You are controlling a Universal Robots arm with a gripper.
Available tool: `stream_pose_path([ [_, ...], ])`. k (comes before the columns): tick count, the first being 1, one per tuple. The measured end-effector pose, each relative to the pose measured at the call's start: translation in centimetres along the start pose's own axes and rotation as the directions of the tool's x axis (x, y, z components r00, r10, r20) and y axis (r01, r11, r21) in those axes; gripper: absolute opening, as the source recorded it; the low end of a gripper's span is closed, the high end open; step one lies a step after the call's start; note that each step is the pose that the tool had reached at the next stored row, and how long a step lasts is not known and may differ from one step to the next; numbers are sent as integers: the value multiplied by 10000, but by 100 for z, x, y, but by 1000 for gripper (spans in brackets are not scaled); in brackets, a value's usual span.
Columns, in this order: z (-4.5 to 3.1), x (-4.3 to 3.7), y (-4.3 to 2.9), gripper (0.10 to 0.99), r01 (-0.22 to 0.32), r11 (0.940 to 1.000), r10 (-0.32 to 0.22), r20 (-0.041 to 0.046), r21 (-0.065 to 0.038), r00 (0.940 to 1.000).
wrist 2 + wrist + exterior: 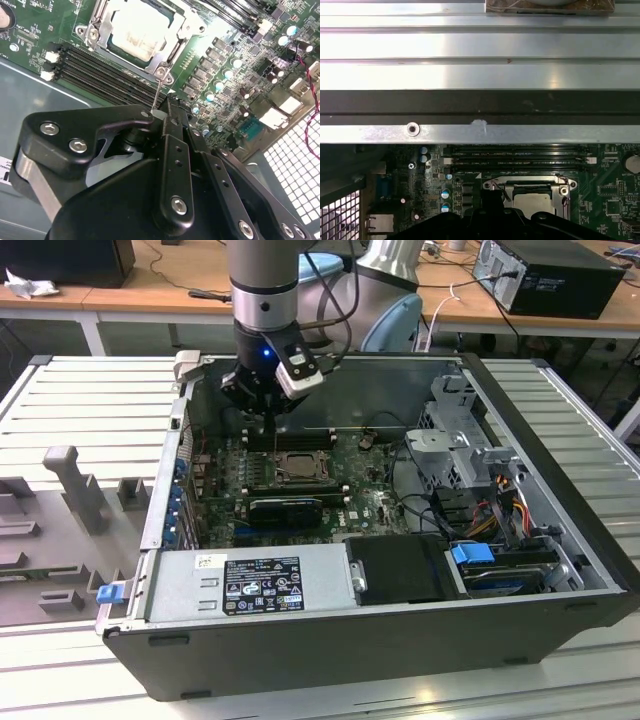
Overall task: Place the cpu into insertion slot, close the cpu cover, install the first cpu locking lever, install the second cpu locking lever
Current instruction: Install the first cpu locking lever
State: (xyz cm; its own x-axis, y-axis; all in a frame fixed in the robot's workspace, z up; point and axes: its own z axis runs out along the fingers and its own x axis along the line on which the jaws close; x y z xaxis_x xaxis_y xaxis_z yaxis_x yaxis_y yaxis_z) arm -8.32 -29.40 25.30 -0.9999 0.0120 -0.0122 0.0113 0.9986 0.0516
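Note:
The cpu (141,27) lies pale and silvery in the insertion slot (298,466) on the green motherboard. The cpu cover (102,31) lies flat around it as a metal frame. In the first wrist view the cpu (532,202) and the cpu cover (527,181) sit just beyond the black gripper body. A thin wire locking lever (157,95) rises from the socket's near corner up to the tip of my gripper (165,112). In the exterior view my gripper (262,418) hangs over the board's back edge, just to the exterior view's left of the slot.
Black memory slots (100,70) run beside the socket. The open case has a steel wall (480,132) close behind the gripper, a power supply (250,585) in front and drive cages with cables (470,460) on the exterior view's right. A long black card (285,508) lies in front of the socket.

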Motion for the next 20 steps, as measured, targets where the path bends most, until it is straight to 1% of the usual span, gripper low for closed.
stream_pose_path([
  [5, 2, -17, 0, 106, 0, 10000, 0, 0, 0, 10000],
  [9, 3, -50, 0, 106, 0, 10000, 0, 0, 0, 10000],
  [20, 6, -90, 1, 106, -1, 10000, 1, 1, 0, 10000],
])
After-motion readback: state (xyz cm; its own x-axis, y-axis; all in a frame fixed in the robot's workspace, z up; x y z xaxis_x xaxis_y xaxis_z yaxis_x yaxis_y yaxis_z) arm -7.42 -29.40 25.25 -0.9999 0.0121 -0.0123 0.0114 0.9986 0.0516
